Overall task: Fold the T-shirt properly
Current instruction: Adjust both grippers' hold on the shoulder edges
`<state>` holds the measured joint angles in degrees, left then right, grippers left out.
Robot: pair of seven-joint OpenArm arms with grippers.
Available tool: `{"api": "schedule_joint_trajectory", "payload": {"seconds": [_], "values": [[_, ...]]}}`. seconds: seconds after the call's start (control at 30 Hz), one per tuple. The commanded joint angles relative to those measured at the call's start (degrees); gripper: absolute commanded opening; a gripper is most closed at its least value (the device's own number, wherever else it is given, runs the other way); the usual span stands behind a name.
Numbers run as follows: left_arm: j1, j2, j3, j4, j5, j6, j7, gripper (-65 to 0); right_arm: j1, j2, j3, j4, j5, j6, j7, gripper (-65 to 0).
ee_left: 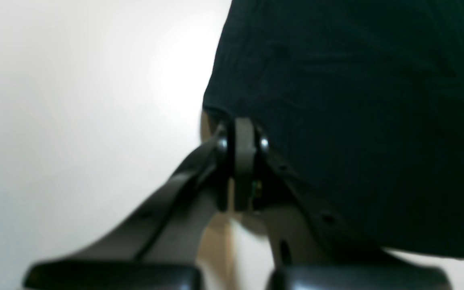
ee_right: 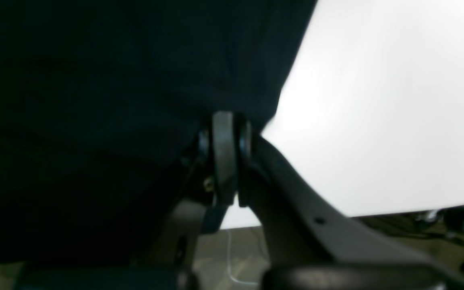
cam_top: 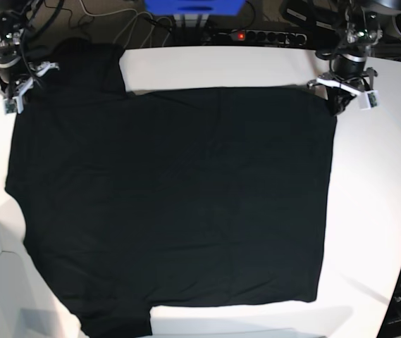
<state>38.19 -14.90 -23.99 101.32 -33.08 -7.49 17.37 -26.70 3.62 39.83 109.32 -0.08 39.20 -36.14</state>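
The T-shirt (cam_top: 172, 204) lies spread flat on the white table (cam_top: 376, 211), covering most of it, its black cloth running from the far left corner of the base view across to the far right and down to the near edge. One sleeve reaches up at the far left, another hangs toward the near left edge. The left gripper (cam_top: 335, 105) sits at the far right corner of the shirt, right at the corner of the cloth. In the left wrist view the left gripper (ee_left: 243, 139) has its jaws pressed together on the edge of the black fabric (ee_left: 357, 121), which spreads away to the right of the fingers while bare table shows to the left. The right gripper (cam_top: 18, 88) stands at the far left, over the shoulder area beside the sleeve. In its own wrist view the right gripper (ee_right: 226, 135) is likewise clamped tight on the shirt's edge, with cloth (ee_right: 95, 121) filling the left and bare table on the right.
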Motion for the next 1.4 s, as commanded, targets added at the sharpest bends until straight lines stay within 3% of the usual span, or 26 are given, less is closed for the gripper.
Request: {"api": "schedule_joint_trajectory", "payload": {"seconds": [0.0, 0.23, 0.43, 0.57, 1.2, 1.27, 1.37], "values": [[0.27, -0.53, -0.50, 1.06, -0.19, 0.06, -1.32, -65.0, -0.25, 0.56, 0.39, 1.67, 0.38, 0.80, 0.76, -65.0], [0.18, -0.53, -0.50, 1.06, -0.19, 0.06, -1.32, -65.0, -0.33, 0.65, 0.39, 1.50, 0.12, 0.80, -0.30, -64.7], [0.18, -0.53, -0.50, 1.06, -0.19, 0.06, -1.32, -65.0, 4.94, 2.23, 1.79, -3.60, 0.12, 0.80, -7.42, -40.5], [0.09, -0.62, -0.50, 0.97, -0.19, 0.06, -1.32, -65.0, 6.70, 2.67, 2.58, -7.21, 0.12, 0.80, -7.42, -31.4], [0.09, -0.62, -2.52, 0.70, -0.19, 0.06, -1.32, -65.0, 9.16, 3.72, 1.44, -15.12, 0.38, 0.80, -7.42, -32.1], [0.09, -0.62, -2.52, 0.70, -0.19, 0.06, -1.32, -65.0, 9.07, 4.78, 0.12, -15.74, 0.38, 0.80, -7.42, -36.5], [0.09, -0.62, -2.52, 0.88, -0.19, 0.06, -1.32, -65.0, 8.81, 5.13, -1.20, -16.26, 0.30, 0.80, -7.51, -49.4]]}}
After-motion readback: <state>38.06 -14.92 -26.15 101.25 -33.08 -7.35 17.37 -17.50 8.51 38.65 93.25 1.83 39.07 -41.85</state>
